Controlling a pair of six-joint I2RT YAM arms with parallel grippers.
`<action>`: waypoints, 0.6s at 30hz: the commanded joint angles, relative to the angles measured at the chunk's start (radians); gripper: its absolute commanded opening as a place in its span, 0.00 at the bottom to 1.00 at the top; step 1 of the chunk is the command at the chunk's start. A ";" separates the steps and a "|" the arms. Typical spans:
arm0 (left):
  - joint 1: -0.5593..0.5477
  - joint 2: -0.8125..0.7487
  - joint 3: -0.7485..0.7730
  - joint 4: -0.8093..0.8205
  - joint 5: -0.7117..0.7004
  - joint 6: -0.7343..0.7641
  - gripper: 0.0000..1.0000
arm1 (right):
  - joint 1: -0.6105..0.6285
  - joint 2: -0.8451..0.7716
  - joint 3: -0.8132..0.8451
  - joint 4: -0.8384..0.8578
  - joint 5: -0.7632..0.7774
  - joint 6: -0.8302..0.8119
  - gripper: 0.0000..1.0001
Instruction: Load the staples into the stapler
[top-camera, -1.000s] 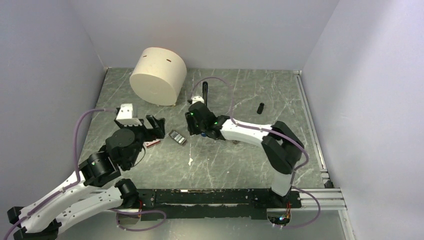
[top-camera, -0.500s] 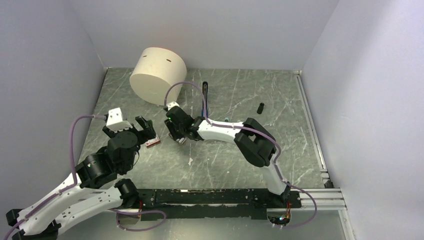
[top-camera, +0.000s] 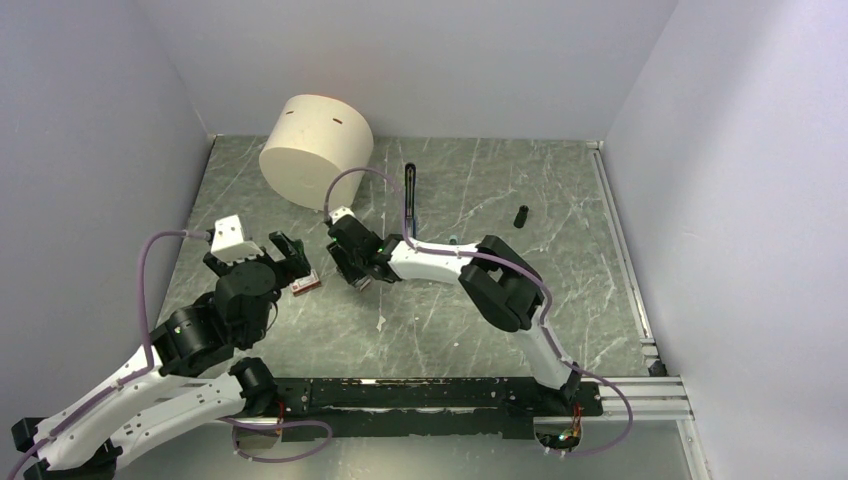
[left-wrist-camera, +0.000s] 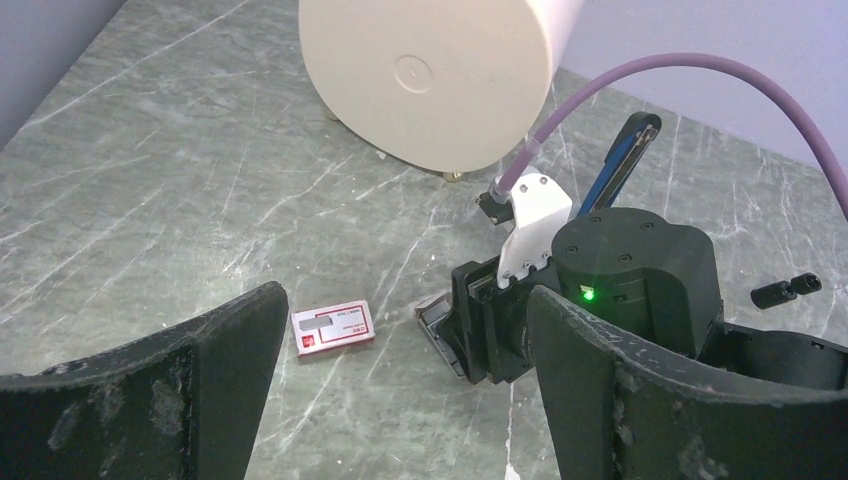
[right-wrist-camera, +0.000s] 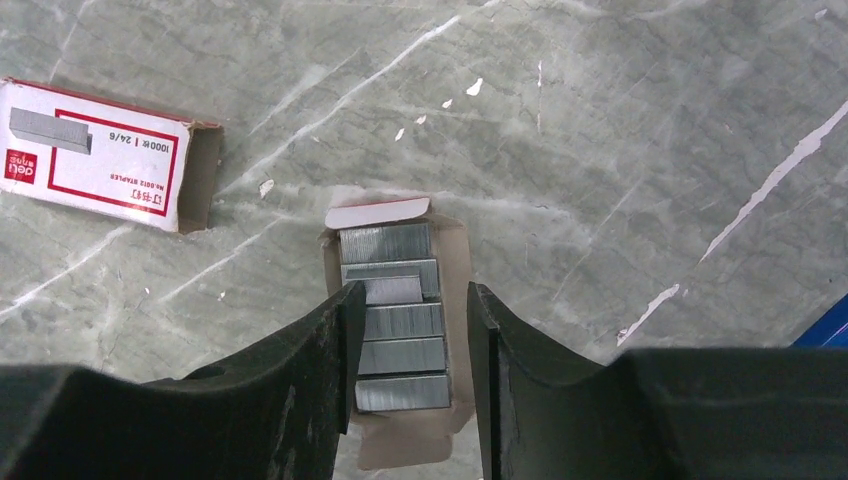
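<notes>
Right gripper (right-wrist-camera: 408, 350) being shifted from beside stapler (top-camera: 410, 190) to over staples (right-wrist-camera: 385, 245), which are lying at 7 o'clock of stapler, box (right-wrist-camera: 100, 155) at their 9 o'clock. Jaws being held narrowly spread astride strips, not yet pinching. Left gripper (left-wrist-camera: 410, 400) being held wide apart, drawn back. Pickup judged next; loading not begun.

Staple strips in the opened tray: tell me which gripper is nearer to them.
Right. The right gripper hangs directly over the staples, fingers straddling the strips. The left gripper sits open off to the side, back past the red-and-white box.
</notes>
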 joint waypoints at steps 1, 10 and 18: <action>-0.003 0.001 0.031 -0.022 -0.043 -0.022 0.94 | 0.016 0.015 0.025 -0.004 0.015 -0.020 0.46; -0.003 -0.008 0.027 -0.025 -0.047 -0.027 0.94 | 0.026 -0.029 0.010 0.014 0.091 -0.004 0.42; -0.003 -0.004 0.029 -0.026 -0.046 -0.028 0.94 | 0.028 -0.027 0.024 0.016 0.065 0.000 0.25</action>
